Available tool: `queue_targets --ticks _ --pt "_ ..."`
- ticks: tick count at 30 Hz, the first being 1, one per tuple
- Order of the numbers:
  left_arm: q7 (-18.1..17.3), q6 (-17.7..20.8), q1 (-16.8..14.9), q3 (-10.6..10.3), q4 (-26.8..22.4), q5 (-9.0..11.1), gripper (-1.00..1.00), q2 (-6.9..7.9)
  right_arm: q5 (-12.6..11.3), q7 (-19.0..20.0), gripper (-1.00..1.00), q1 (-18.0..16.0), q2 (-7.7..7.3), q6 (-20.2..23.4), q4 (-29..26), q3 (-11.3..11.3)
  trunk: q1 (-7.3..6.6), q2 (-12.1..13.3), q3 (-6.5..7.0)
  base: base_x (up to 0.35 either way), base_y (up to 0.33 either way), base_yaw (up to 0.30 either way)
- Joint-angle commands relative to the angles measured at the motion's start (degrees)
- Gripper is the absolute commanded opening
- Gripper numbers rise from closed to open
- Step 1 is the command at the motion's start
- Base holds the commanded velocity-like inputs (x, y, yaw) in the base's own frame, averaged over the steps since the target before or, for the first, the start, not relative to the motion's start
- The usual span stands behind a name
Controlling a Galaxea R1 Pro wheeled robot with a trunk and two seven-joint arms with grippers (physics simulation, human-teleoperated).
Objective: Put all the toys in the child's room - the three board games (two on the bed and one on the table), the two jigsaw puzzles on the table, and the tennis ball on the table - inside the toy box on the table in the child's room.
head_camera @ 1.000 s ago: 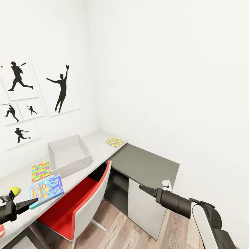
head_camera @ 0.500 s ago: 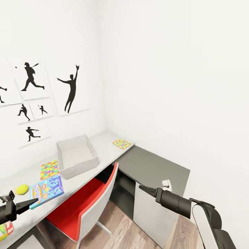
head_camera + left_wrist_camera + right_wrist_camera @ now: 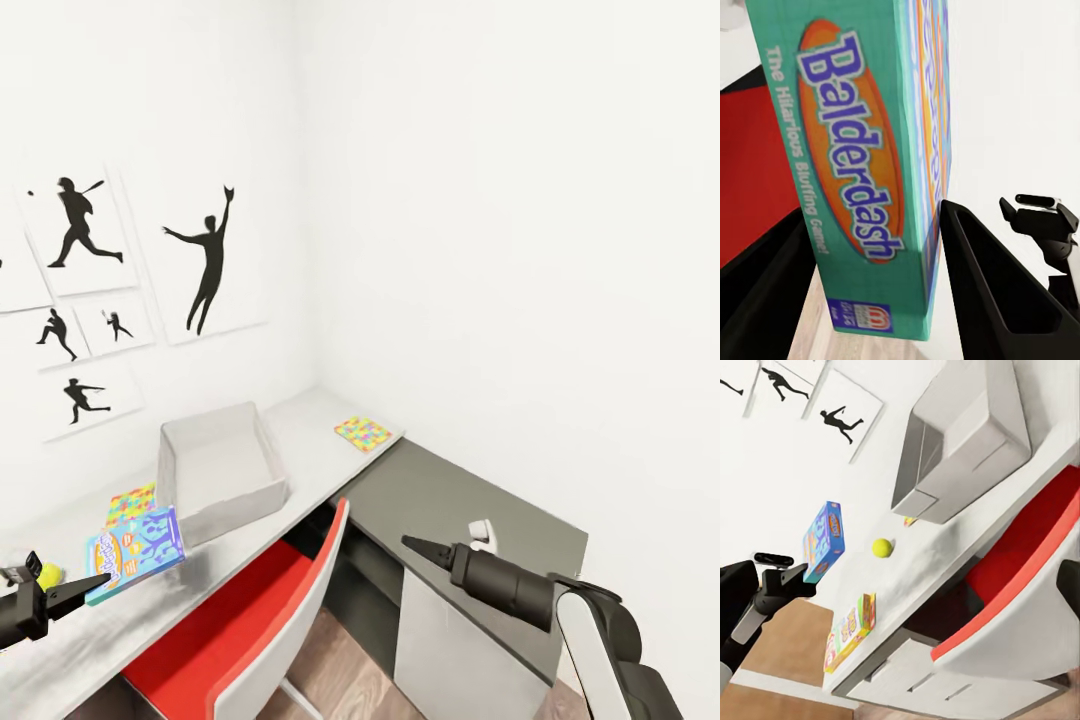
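One teal Balderdash board game point(image 3: 870, 165), orange oval logo, left pincer point(image 3: 100, 580) clamped on it

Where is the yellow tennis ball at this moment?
In the head view, the yellow tennis ball lies on the grey table at far left, beside the left gripper.

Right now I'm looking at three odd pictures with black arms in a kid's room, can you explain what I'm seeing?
It is a simulated two-armed robot. The wide picture comes from its head camera; the other two come from cameras near each claw. The left claw grips a Balderdash board game, lifted above the grey table. On the table sit an open toy box, two colourful jigsaw puzzles, a tennis ball and another board game. A red chair is tucked underneath. The right claw holds nothing.
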Motion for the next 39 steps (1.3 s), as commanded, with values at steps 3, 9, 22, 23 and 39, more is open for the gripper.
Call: queue_targets --ticks 3,9,22,23,39 --pt "-0.3 0.6 -0.1 0.0 0.0 0.0 -1.0 0.0 0.4 0.4 1.0 -0.1 0.06 0.3 0.0 -0.1 0.07 -0.1 -0.13 0.324 -0.04 0.003" --pt "-0.3 0.5 0.0 0.0 0.0 0.0 -1.0 0.02 0.4 0.2 1.0 -0.1 0.11 0.2 0.0 -0.1 0.07 -0.1 -0.05 0.291 -0.009 0.171" --pt "-0.3 0.5 0.0 0.0 0.0 0.0 -1.0 -0.03 0.8 0.2 1.0 -0.1 0.06 0.3 0.0 -0.1 0.07 -0.1 -0.02 0.035 -0.001 0.076" --pt "-0.3 0.5 0.0 0.0 0.0 0.0 -1.0 -0.03 0.9 0.2 1.0 -0.1 0.06 0.3 0.0 -0.1 0.07 -0.1 -0.02 0.001 0.0 0.002" --pt "-0.3 0.5 0.0 0.0 0.0 0.0 -1.0 -0.05 0.9 0.2 1.0 -0.1 0.08 0.3 0.0 -0.1 0.07 -0.1 -0.02 0.093 0.0 0.122"
